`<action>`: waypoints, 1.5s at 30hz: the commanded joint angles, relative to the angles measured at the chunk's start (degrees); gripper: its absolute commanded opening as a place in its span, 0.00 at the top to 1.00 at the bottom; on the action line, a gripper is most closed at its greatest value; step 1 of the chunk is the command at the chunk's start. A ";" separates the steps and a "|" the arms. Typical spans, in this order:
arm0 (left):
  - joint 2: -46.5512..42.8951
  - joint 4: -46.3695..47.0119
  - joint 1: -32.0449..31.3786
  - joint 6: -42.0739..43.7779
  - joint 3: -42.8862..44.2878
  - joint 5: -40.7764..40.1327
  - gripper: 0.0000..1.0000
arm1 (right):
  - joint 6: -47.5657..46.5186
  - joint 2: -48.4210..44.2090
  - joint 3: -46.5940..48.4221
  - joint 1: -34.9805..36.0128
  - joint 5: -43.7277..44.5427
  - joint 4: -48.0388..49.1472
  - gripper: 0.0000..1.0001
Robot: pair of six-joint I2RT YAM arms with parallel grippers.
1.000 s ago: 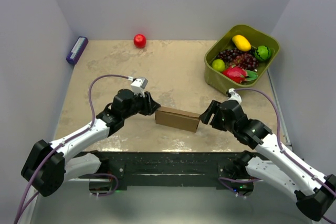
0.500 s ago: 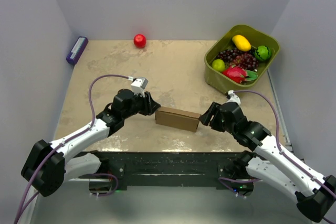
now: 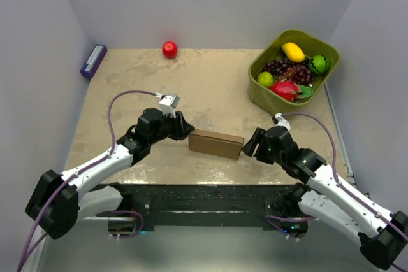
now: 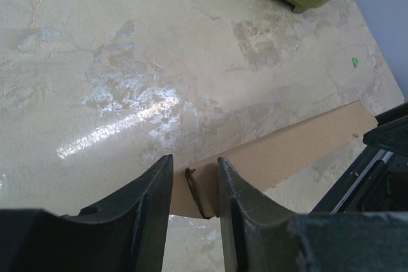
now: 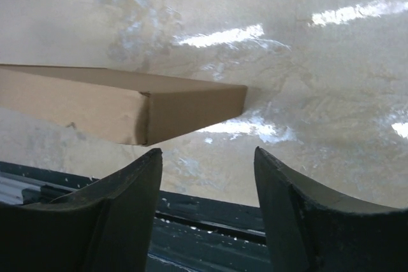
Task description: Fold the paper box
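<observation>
The paper box (image 3: 215, 144) hasn't budged and sits folded at the front-middle of the table (image 3: 210, 87). The left gripper (image 4: 194, 186) still pinches its left end. The right gripper (image 5: 208, 170) has come down a bit, jaws apart, holding nothing.

Can't identify the purple block (image 3: 93, 60) at the bench (image 3: 127, 87) far left corner, too small. Same for the round red thing (image 3: 169, 49) by the far edge: fruit or ball, can't tell. Can't separate the overlapping pieces in the green bin (image 3: 262, 98).

Top view: no sight of the left gripper (image 3: 185, 130) fingertips, buried under its own wrist at the box (image 3: 215, 144) left end. Can't split the right gripper (image 3: 250, 145) fingers either, one dark blob.

Left wrist view: only a bin corner at the top edge, only a dark sliver of the right gripper at the right edge. Box end partly hidden between fingers (image 4: 153, 202). Green speck (image 4: 355, 62) too small to name.

Right wrist view: box cut off by the left edge.
</observation>
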 commanded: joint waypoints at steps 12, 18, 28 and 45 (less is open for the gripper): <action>0.17 -7.02 0.29 2.83 0.09 -1.54 0.62 | -3.07 3.65 11.79 -0.31 0.52 -2.58 0.25; 0.00 -7.28 0.29 2.92 0.18 -1.54 0.62 | -3.60 8.13 10.21 -0.40 -0.97 3.92 0.24; 0.00 -7.37 0.29 3.01 0.27 -1.72 0.62 | -2.02 7.88 2.83 -0.40 -0.18 5.68 0.36; 1.05 -7.45 0.29 3.36 9.40 -1.63 0.39 | -0.78 6.12 -2.01 -0.40 0.35 5.33 0.62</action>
